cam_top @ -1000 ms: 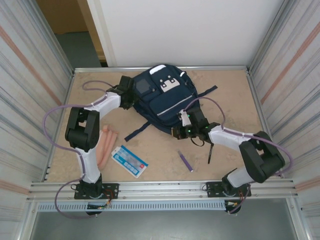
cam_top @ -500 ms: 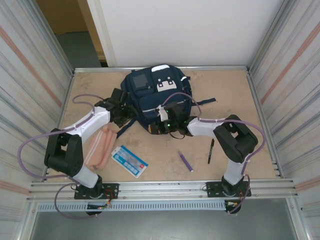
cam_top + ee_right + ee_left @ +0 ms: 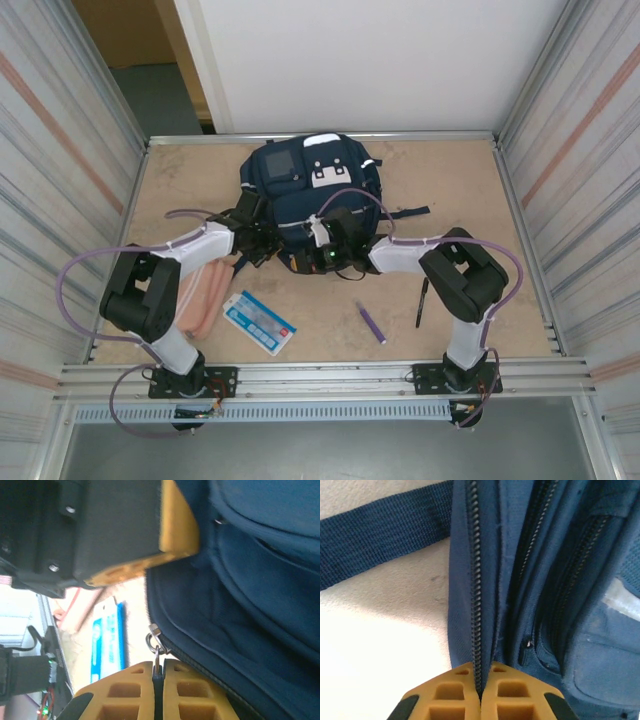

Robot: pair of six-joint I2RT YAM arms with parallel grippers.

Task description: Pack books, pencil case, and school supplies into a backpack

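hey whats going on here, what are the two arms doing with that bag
Both arms are working at the near edge of the backpack. The left gripper is shut on a zipper, and the right gripper is pinching a zipper pull, probably to open it. The pencil case, booklet, purple pen and black pen lie on the table in front, not yet packed.

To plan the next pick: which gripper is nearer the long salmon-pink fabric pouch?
Left. The left gripper sits close by the far end of the pouch; the right gripper is farther right.
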